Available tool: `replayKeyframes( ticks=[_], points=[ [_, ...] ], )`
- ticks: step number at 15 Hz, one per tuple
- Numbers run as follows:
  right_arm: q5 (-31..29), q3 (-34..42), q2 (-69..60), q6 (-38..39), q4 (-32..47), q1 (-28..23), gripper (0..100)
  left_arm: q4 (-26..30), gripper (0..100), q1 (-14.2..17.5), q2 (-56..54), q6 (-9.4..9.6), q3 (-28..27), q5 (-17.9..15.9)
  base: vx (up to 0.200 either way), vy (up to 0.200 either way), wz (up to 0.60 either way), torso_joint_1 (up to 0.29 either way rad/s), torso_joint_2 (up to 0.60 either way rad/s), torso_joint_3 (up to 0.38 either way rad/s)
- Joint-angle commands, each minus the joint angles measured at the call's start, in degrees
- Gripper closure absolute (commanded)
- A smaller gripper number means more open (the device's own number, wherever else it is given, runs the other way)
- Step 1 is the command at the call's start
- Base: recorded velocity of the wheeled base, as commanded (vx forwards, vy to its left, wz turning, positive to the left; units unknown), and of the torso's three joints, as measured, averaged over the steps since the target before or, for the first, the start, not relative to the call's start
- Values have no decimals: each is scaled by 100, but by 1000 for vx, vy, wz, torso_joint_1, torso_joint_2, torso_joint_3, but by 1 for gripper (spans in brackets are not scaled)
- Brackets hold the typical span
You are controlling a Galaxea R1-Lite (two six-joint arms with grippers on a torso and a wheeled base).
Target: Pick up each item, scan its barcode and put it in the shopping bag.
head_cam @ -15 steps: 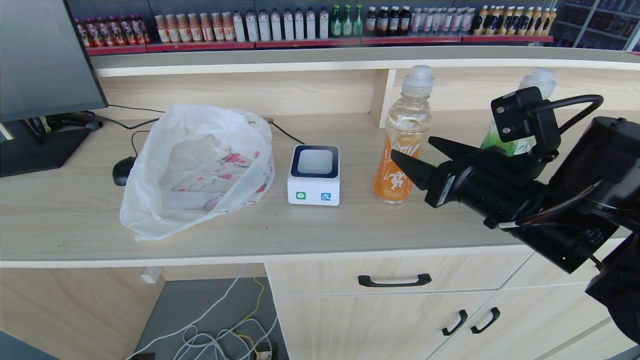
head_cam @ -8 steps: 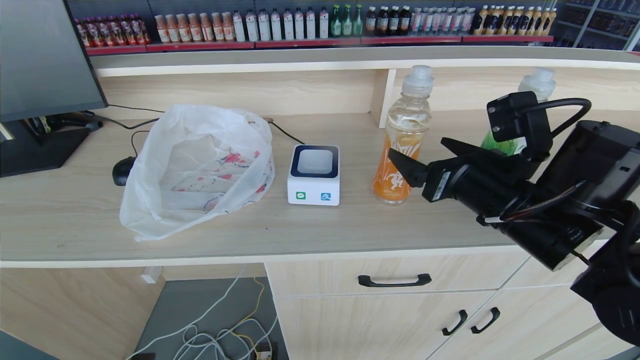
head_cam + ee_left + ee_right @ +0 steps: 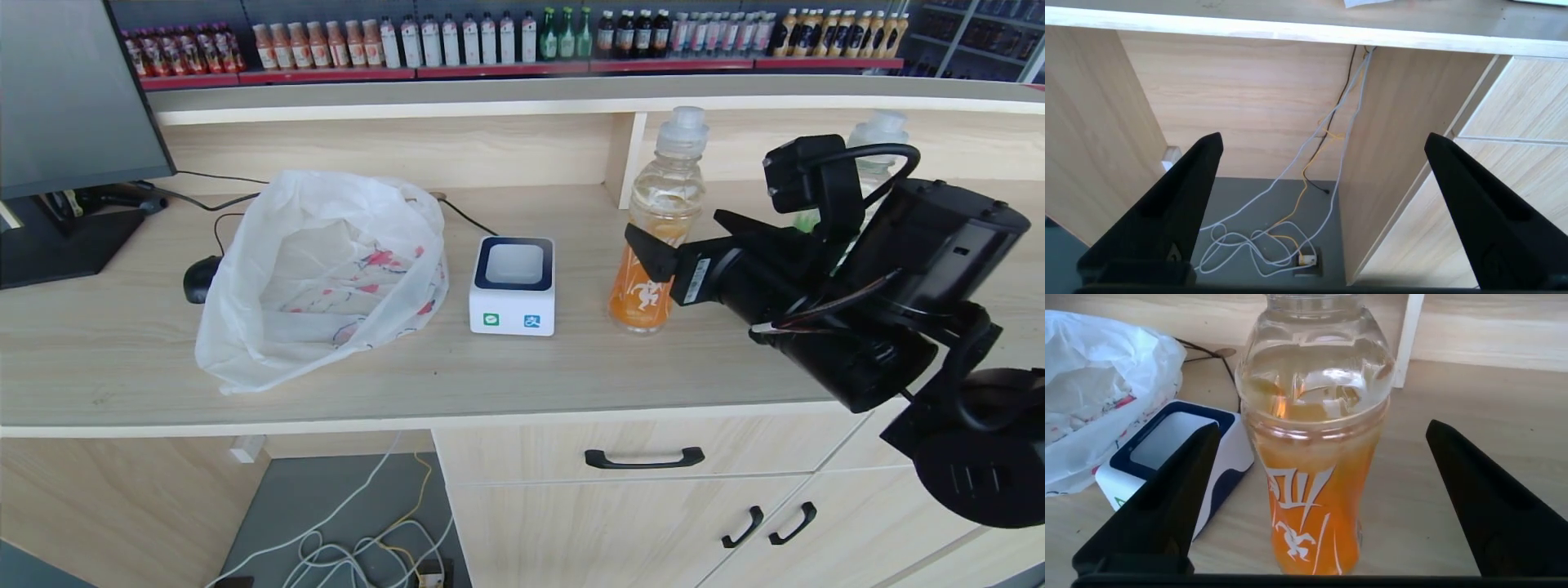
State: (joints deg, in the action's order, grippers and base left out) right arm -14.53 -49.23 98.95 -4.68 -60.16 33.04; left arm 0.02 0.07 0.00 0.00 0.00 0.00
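An orange drink bottle with a clear cap stands upright on the wooden counter, right of the white scanner box. My right gripper is open and level with the bottle's middle, one finger in front of it and the other behind to the right. In the right wrist view the orange bottle is centred between the spread fingers, not touching them. A second bottle with a green label stands behind my right arm, mostly hidden. The white shopping bag lies open at the left. My left gripper is open above the height of the counter top, out past its front edge.
A black mouse and a monitor sit at the far left of the counter. A raised back ledge and a divider panel stand behind the bottles. Cables lie on the floor under the counter, beside the drawers.
My right arm has moved to the left, bringing its open fingers from in front of the orange bottle to either side of it. Bottle, scanner and bag have stayed put.
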Motion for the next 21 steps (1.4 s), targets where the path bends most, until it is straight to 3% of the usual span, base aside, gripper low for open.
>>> replayKeyframes(
  ticks=[1, 21],
  points=[
    [-15, -131, 142, -59, 4, 10, 0, -2, 0, 1, 0, 0, 0, 0, 0, 0, 0, 0, 0, 0],
    [-226, -1142, 915, -261, 22, 1, 0, -2, 0, 1, 0, 0, 0, 0, 0, 0, 0, 0, 0, 0]
  ],
)
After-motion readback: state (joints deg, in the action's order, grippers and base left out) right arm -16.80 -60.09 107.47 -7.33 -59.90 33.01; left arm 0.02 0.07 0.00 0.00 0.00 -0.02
